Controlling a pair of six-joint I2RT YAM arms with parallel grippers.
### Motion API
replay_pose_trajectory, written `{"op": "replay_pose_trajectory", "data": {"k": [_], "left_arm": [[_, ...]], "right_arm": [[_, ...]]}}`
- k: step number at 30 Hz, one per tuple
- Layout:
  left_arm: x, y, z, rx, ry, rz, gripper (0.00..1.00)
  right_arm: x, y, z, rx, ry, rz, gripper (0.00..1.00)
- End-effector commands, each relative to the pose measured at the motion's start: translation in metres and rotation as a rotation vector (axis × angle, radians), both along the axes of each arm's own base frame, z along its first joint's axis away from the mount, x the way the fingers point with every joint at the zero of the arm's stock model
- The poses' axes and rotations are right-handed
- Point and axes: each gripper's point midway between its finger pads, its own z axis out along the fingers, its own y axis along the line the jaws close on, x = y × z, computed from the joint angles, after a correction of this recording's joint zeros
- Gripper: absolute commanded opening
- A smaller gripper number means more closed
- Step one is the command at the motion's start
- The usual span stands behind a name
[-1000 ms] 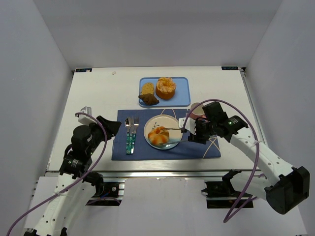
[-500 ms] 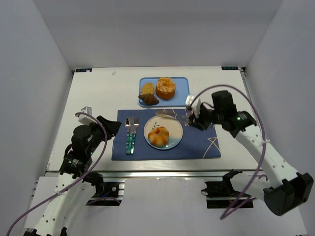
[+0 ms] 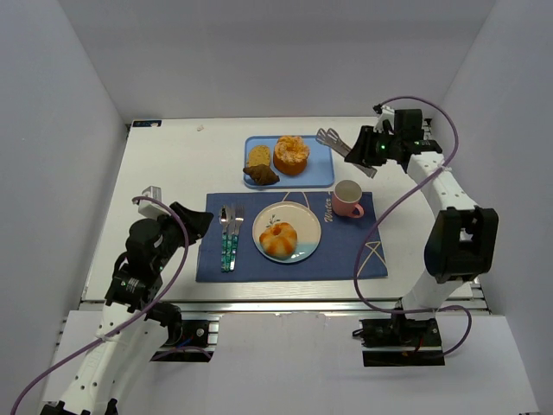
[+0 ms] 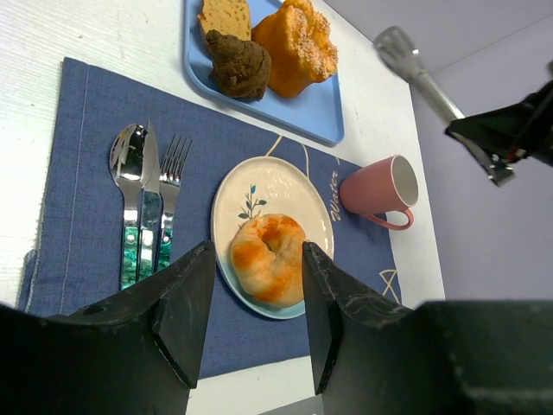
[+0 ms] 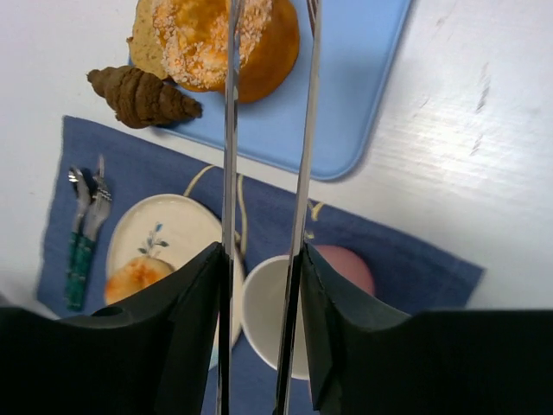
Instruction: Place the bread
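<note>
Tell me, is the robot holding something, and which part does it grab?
The right end effector holds long silver metal tongs, pinching both arms near their back end; the tips stick out free. The left end effector holds nothing.

The right hand fills the bottom of the frame, its two dark fingers pressed against the outer sides of metal tongs. The tong arms run straight up the middle, slightly apart. Behind them, at the top, a blue tray holds an orange sugar-topped bun, a brown croissant-shaped pastry and a tan slice. Below lies a navy placemat on the white tabletop. At lower left a white plate carries a golden bun. A pink cup stands just right of the plate, and a spoon and fork lie at far left.
</note>
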Motion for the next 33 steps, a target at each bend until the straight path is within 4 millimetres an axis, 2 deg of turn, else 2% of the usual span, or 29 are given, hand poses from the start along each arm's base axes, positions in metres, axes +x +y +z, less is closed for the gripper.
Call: {"op": "replay_pose_trajectory", "data": {"k": [1, 14, 23, 26, 30, 33], "left_arm": [[0.002, -0.001, 0.006, -0.011, -0.017, 0.0, 0.55], [0.005, -0.004, 0.0, -0.013, 0.001, -0.011, 0.55], [0.005, -0.004, -0.001, -0.012, 0.009, -0.009, 0.55], [0.005, -0.002, 0.001, -0.009, 0.005, 0.0, 0.55], [0.004, -0.002, 0.001, -0.009, 0.004, 0.0, 0.55], [0.004, -0.002, 0.002, -0.01, 0.001, 0.0, 0.55]], "right_arm": [[0.01, 0.02, 0.025, 0.146, 0.024, -0.032, 0.46], [0.027, 0.032, -0.007, 0.196, 0.105, -0.015, 0.52], [0.028, 0.055, -0.027, 0.189, 0.138, 0.021, 0.51], [0.03, 0.059, -0.027, 0.198, 0.142, 0.028, 0.46], [0.031, 0.059, -0.024, 0.206, 0.132, 0.033, 0.29], [0.033, 0.056, -0.012, 0.229, 0.107, 0.029, 0.2]]}}
